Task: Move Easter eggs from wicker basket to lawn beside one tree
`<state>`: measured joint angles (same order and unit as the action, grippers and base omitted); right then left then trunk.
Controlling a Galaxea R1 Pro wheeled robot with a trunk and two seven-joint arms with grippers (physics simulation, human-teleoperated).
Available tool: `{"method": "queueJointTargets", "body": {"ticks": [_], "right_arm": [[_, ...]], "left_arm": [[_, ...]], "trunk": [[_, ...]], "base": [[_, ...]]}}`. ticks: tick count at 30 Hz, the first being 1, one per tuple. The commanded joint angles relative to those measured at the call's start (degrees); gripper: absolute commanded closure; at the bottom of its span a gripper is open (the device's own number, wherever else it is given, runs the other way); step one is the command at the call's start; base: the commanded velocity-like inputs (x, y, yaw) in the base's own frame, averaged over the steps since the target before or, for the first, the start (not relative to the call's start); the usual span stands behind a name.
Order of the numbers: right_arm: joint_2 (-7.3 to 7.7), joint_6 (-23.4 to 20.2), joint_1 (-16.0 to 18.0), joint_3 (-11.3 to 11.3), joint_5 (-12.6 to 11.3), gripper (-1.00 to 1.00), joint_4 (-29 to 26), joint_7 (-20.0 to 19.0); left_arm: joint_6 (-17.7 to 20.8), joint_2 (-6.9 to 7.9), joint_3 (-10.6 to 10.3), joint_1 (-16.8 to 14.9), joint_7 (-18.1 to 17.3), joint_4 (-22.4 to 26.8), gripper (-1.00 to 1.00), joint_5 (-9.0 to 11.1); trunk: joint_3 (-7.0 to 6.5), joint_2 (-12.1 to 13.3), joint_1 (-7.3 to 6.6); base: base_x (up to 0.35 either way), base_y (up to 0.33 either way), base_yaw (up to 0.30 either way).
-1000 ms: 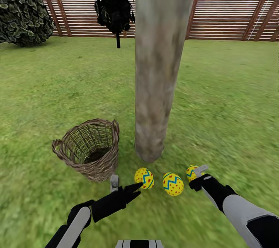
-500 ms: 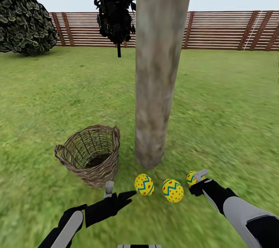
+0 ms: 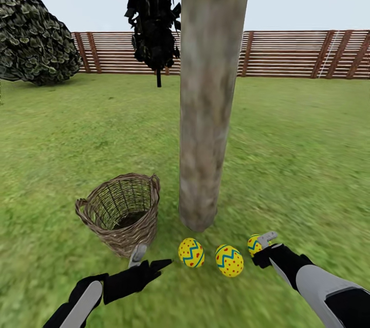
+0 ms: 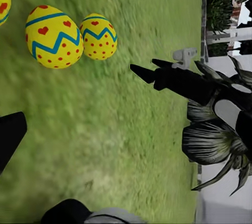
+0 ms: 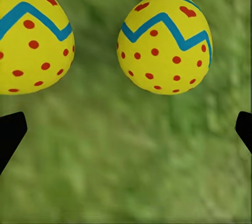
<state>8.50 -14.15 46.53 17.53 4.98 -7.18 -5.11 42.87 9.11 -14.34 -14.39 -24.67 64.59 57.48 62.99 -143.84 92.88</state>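
Note:
Three yellow Easter eggs lie in a row on the lawn (image 3: 308, 164) at the foot of the thick tree (image 3: 208, 112): the left egg (image 3: 190, 252), the middle egg (image 3: 229, 260) and the right egg (image 3: 253, 244). The wicker basket (image 3: 121, 212) stands left of the trunk and looks empty. My left gripper (image 3: 150, 260) is open, a short way left of the left egg. My right gripper (image 3: 262, 250) is open beside the right egg. The left wrist view has eggs (image 4: 54, 36) over grass between open fingers. In the right wrist view, two eggs (image 5: 165, 42) lie ahead of the wide-open jaws.
A round leafy bush (image 3: 33, 40) stands far left. A thin dark-leaved tree (image 3: 154, 10) rises behind the basket. The brown slat fence (image 3: 298, 53) closes the back of the garden. Open grass stretches to both sides of the trunk.
The head camera has tilted up, so the whole scene sits lower. My left gripper has drawn back from the left egg. The right gripper stays by the right egg.

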Motion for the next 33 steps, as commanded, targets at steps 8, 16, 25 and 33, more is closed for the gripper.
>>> {"method": "queueJointTargets", "body": {"ticks": [8,16,25,33], "right_arm": [[-0.05,-0.27,-0.51,0.05,0.55,-1.0,0.59,-0.25],[-0.06,-0.27,-0.82,0.05,0.64,-1.0,1.09,-0.34],[-0.06,-0.27,-0.82,0.05,0.64,-1.0,1.12,-0.34],[-0.06,-0.29,-0.91,0.05,0.64,-1.0,1.2,-0.34]], "left_arm": [[-0.07,0.46,0.43,-0.03,-0.2,-4.18,-1.0,0.15],[-0.14,1.88,0.53,-0.04,-0.12,-4.46,-1.0,0.25],[-0.18,2.58,3.25,-0.04,-0.26,-7.82,-1.0,0.22],[-1.69,2.64,3.41,-0.04,-0.23,-9.53,-1.0,0.17]], "trunk": [[-1.73,0.09,-0.22],[-3.5,0.2,-0.42],[-5.5,0.32,-0.65],[-7.27,0.43,-0.86]], "base": [[-0.002,0.0,0.0],[-0.265,0.0,0.0],[-0.288,0.0,0.0],[-0.022,0.0,0.0]]}}
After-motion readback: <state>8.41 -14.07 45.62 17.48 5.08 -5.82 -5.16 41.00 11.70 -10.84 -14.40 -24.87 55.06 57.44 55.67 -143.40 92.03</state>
